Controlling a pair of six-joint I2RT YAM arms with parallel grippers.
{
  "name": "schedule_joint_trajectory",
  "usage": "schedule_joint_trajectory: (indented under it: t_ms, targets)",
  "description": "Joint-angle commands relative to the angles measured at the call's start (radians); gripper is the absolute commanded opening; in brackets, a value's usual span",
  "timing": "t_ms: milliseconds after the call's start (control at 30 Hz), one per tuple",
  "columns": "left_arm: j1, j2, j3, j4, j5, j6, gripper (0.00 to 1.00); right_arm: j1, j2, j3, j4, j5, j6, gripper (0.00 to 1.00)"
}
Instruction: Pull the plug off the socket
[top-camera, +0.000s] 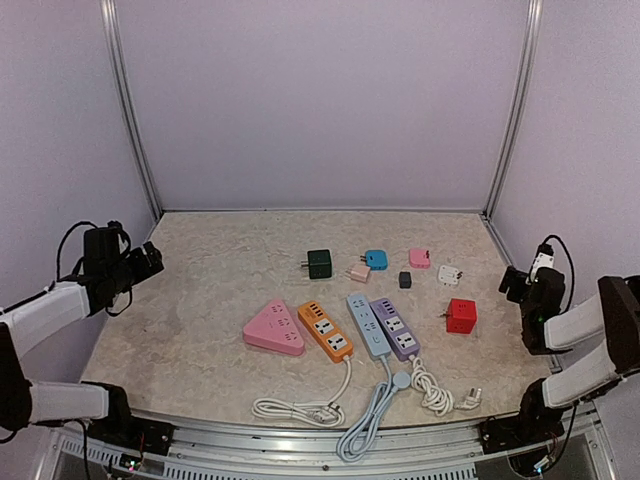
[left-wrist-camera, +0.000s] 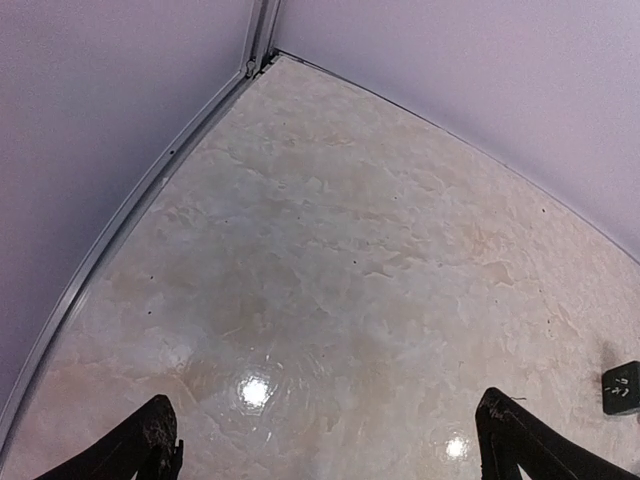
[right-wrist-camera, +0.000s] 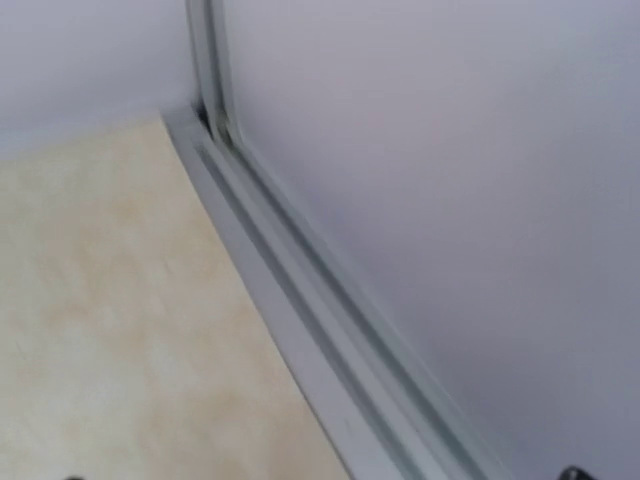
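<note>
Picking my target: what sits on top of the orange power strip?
From above, the orange power strip shows only its own socket faces; no plug seems to stand in them. The table under it is covered.

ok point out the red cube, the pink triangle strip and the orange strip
red cube (top-camera: 461, 315): top view, its top face
pink triangle strip (top-camera: 273, 327): top view, middle of its top
orange strip (top-camera: 325, 331): top view, middle of its top
</note>
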Motion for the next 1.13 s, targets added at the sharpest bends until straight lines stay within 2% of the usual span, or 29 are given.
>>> schedule_joint_trajectory:
  t_ms: [0,67,133,200,233,300,333,500,567,667,733,1100]
  targets:
    - [0.1,0.045,-0.064,0.208,0.0,0.045,0.99,-0.005,0.145,-0.025,0.441,-0.06,-0.057,1.0]
    - [0.146,0.058,-0.112,0.316,0.037,0.054,0.99,0.021,0.159,-0.001,0.393,-0.098,-0.105,0.99]
    - [0.186,0.072,-0.16,0.406,0.029,0.078,0.99,0.036,0.225,-0.024,0.495,-0.148,-0.142,1.0]
    - [0.239,0.099,-0.196,0.48,0.081,0.065,0.99,0.043,0.276,-0.039,0.619,-0.16,-0.16,1.0]
    - [0.257,0.125,-0.212,0.533,0.092,0.063,0.99,0.044,0.247,-0.017,0.524,-0.155,-0.153,1.0]
    - [0.277,0.171,-0.226,0.663,0.145,0.073,0.99,0.048,0.275,-0.003,0.53,-0.159,-0.161,1.0]
    - [0.279,0.196,-0.219,0.698,0.166,0.092,0.99,0.05,0.261,0.013,0.472,-0.157,-0.161,1.0]
    - [0.274,0.352,-0.196,0.847,0.197,0.11,0.99,0.058,0.271,0.023,0.48,-0.171,-0.192,1.0]
    - [0.232,0.394,-0.189,0.854,0.168,0.146,0.99,0.059,0.268,0.037,0.441,-0.214,-0.21,1.0]
    - [0.177,0.489,-0.216,1.023,0.143,0.219,0.99,0.059,0.269,0.041,0.444,-0.278,-0.238,1.0]
    - [0.168,0.479,-0.191,0.943,0.141,0.231,0.99,0.059,0.269,0.04,0.446,-0.28,-0.238,1.0]
    - [0.166,0.487,-0.186,0.941,0.148,0.239,0.99,0.059,0.27,0.042,0.443,-0.282,-0.238,1.0]
